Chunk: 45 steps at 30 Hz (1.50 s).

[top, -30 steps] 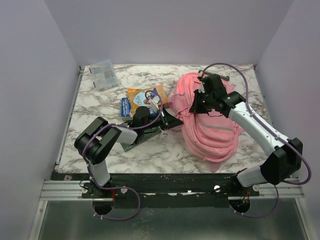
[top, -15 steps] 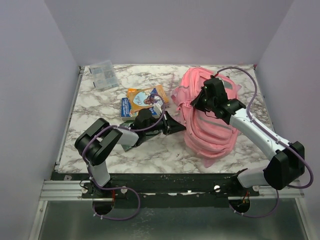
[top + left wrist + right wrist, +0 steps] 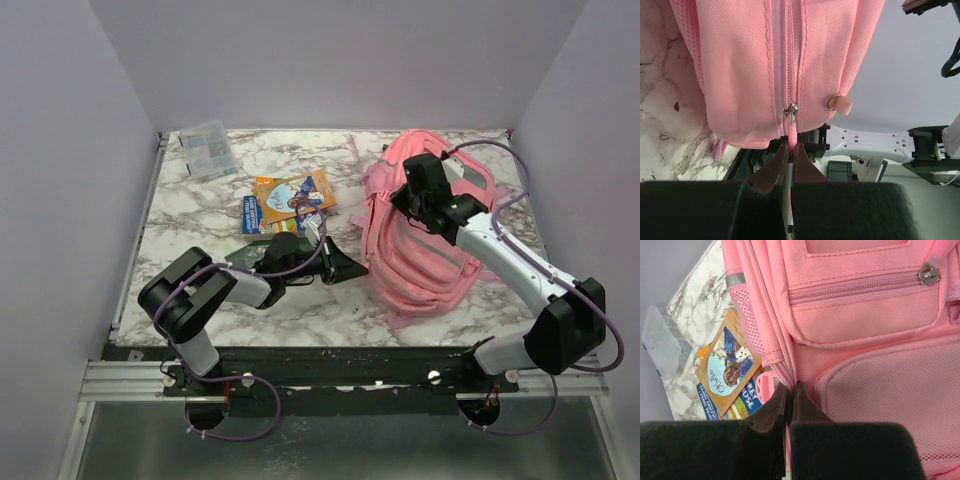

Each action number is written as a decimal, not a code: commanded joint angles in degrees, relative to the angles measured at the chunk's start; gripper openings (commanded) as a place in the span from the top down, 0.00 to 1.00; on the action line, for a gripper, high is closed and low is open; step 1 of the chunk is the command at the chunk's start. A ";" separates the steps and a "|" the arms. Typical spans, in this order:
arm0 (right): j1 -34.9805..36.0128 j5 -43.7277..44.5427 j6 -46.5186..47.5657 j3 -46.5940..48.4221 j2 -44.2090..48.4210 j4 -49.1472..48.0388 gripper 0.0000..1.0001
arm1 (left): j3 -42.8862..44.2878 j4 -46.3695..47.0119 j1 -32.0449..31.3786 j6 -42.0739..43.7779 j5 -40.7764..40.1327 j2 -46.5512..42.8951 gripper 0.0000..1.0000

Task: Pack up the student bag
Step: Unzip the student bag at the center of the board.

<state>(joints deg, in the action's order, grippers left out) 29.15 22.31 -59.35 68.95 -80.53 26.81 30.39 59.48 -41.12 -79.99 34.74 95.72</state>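
Note:
The pink student bag (image 3: 420, 255) lies at the right of the table, front pockets up. My left gripper (image 3: 352, 268) is at its left side, shut on the pink zipper pull (image 3: 791, 136) that hangs below the metal slider (image 3: 790, 108) of a closed zipper. The bag fills the top of the left wrist view (image 3: 740, 60). My right gripper (image 3: 407, 193) is at the bag's upper part, shut on a fold of pink fabric at the bag's side seam (image 3: 788, 374). The right wrist view shows the front pocket (image 3: 860, 305) and its zipper slider (image 3: 928, 273).
An orange picture book (image 3: 292, 195) and a blue book (image 3: 252, 213) lie left of the bag; the picture book also shows in the right wrist view (image 3: 726, 369). A clear plastic box (image 3: 207, 148) sits at the far left corner. A pink plastic piece (image 3: 765, 386) lies by the books.
The bag has shifted and turned a little. My left gripper has moved toward the near side of the table. My right gripper has shifted toward the far side, holding the fabric.

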 commanded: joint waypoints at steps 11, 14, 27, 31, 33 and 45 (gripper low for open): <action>0.44 -15.39 39.00 4.10 0.53 10.34 0.40 | 2.06 0.51 4.47 1.56 7.33 8.00 1.00; 3.03 -19.06 43.93 5.78 0.79 15.60 0.36 | 1.80 0.50 4.74 1.89 7.55 9.08 1.00; 17.93 -14.09 38.49 5.49 -8.57 19.35 0.47 | -0.39 0.70 5.39 2.20 7.25 8.02 1.00; 20.21 -7.49 40.89 3.30 -9.24 18.14 0.46 | -1.34 0.75 5.78 2.46 7.19 7.62 1.00; 20.31 -6.09 42.73 2.40 -9.29 17.94 0.44 | -1.66 0.74 6.05 2.55 7.33 7.66 1.00; 22.65 -4.06 47.68 -3.29 -11.05 13.40 0.35 | -1.74 0.91 6.49 2.38 7.80 7.30 1.00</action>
<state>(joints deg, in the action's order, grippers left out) 51.29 12.97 -13.26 66.74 -90.11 42.41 29.21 58.17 -34.94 -78.54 40.49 104.53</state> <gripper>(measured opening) 0.644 0.014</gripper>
